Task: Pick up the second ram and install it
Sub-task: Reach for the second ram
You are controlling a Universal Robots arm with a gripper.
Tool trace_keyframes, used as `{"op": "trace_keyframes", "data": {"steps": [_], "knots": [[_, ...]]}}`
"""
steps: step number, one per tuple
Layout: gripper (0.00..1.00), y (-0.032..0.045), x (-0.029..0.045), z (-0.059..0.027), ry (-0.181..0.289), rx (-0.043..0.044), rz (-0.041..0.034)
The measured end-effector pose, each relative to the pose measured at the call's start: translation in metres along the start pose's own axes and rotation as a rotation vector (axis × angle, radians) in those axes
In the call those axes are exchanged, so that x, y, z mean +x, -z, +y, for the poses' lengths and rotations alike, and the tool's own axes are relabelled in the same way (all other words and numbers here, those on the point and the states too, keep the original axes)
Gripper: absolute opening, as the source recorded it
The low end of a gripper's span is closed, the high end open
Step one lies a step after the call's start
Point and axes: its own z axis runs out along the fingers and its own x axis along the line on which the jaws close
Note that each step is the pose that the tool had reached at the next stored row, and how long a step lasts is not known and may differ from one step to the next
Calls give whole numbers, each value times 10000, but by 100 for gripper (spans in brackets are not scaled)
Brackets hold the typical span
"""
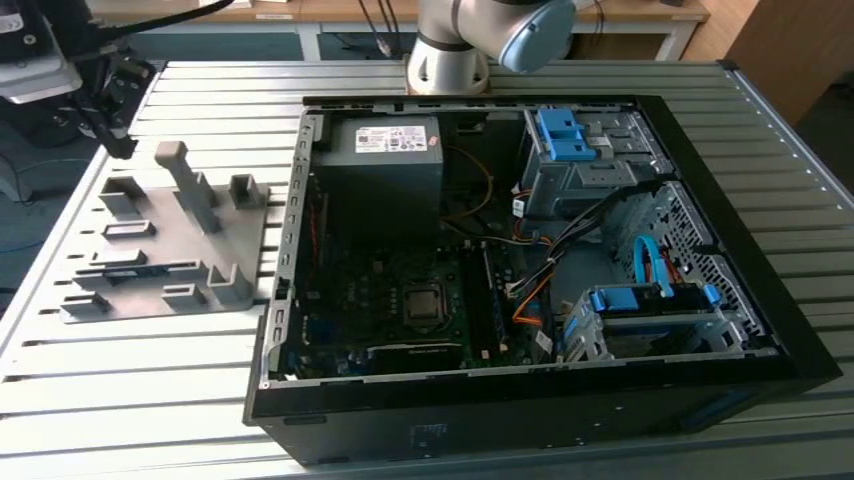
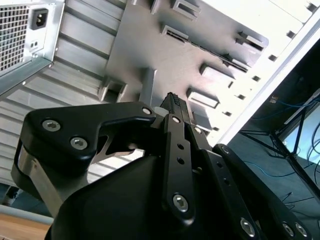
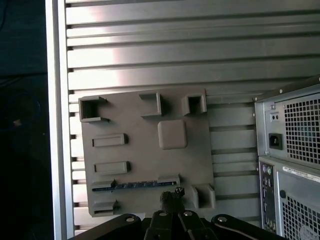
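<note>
One second ram (image 3: 135,185) lies in one tray (image 3: 145,150), near one pincer (image 3: 171,196).

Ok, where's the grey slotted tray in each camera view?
Exterior view: grey slotted tray on the slatted table, to the exterior view's left of the open computer case.
First wrist view: tray just past the end effector, beside the case's rear.
Second wrist view: tray beyond the end effector, case's rear nearby.
Shared landmark: the computer case.
</note>
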Motion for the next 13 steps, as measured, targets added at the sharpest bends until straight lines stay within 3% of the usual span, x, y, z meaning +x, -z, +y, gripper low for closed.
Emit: {"op": "trace_keyframes", "data": {"steps": [6, 13], "knots": [[10, -106, 64, -85, -5, 6, 78], [10, -236, 193, -115, -1, 5, 85]]}}
